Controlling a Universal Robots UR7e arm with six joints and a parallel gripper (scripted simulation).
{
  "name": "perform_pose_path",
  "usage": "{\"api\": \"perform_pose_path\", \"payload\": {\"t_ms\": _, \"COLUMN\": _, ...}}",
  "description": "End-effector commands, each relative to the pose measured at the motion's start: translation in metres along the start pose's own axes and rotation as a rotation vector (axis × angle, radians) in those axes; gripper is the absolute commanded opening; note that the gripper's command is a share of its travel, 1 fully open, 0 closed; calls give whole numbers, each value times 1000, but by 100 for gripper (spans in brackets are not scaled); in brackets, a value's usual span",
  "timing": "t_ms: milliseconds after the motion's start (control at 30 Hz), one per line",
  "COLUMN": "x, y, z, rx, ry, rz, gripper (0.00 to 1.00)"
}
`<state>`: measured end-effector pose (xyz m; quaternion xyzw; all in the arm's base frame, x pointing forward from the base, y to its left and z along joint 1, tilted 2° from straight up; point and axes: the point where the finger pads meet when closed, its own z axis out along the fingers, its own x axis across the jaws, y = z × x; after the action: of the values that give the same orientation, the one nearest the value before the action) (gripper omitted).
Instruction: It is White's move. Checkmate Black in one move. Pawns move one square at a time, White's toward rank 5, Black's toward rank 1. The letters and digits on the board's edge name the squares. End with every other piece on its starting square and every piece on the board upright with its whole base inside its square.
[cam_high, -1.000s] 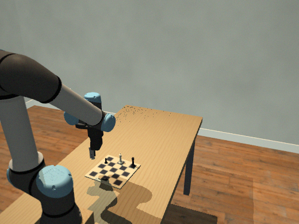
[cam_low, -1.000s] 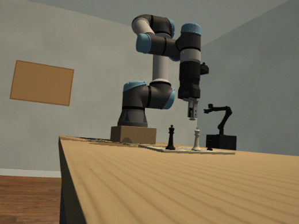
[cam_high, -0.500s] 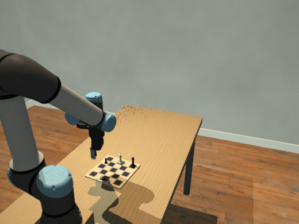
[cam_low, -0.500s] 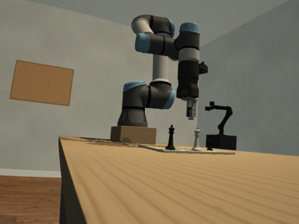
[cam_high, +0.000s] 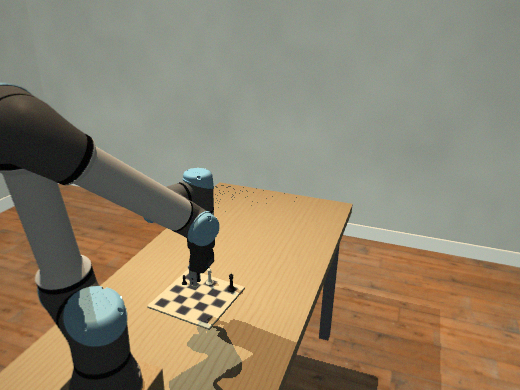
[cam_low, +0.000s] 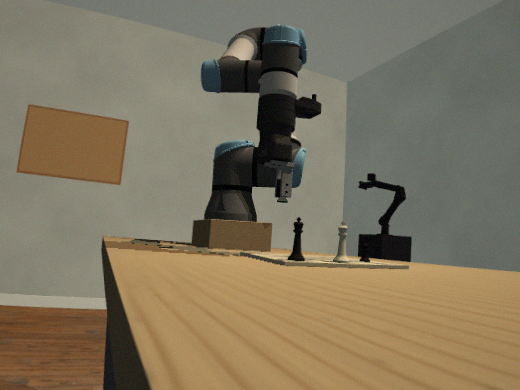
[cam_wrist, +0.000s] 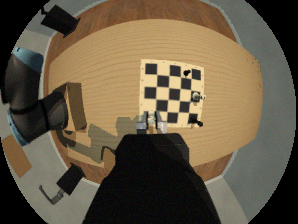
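Observation:
The small chessboard (cam_high: 197, 301) lies on the wooden table, and also shows in the wrist view (cam_wrist: 174, 92). A tall black king (cam_high: 230, 282) (cam_low: 298, 240) stands at a far corner of the board. A tall white piece (cam_high: 210, 276) (cam_low: 342, 242) stands on the same far row. A small black pawn (cam_high: 184, 280) (cam_low: 365, 252) stands further along, one row nearer. My gripper (cam_high: 193, 281) (cam_low: 283, 196) hangs above the board's edge, clear of the standing pieces. It is shut on a small white piece (cam_low: 282, 200); its exact kind is too small to tell.
The arm's wooden base block (cam_low: 232, 235) stands on the table behind the board. A dark camera stand (cam_low: 385, 235) is at the far side. The table edge (cam_high: 320, 280) lies to the board's right.

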<state>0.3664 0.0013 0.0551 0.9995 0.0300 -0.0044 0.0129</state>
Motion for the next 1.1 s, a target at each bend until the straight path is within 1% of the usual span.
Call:
{"api": "perform_pose_path", "payload": {"t_ms": 0, "x": -5, "y": 21, "z": 0, "rx": 0, "ry": 1, "rz": 51, "gripper": 0}}
{"api": "perform_pose_path", "payload": {"t_ms": 133, "x": -8, "y": 31, "z": 0, "rx": 0, "ry": 1, "rz": 77, "gripper": 0}}
{"api": "perform_pose_path", "payload": {"t_ms": 700, "x": -8, "y": 31, "z": 1, "rx": 0, "ry": 1, "rz": 78, "gripper": 0}}
{"api": "perform_pose_path", "payload": {"t_ms": 833, "x": -8, "y": 31, "z": 8, "rx": 0, "ry": 1, "rz": 78, "gripper": 0}}
{"api": "perform_pose_path", "payload": {"t_ms": 1033, "x": -8, "y": 31, "z": 31, "rx": 0, "ry": 1, "rz": 78, "gripper": 0}}
{"api": "perform_pose_path", "payload": {"t_ms": 1067, "x": -8, "y": 31, "z": 31, "rx": 0, "ry": 1, "rz": 78, "gripper": 0}}
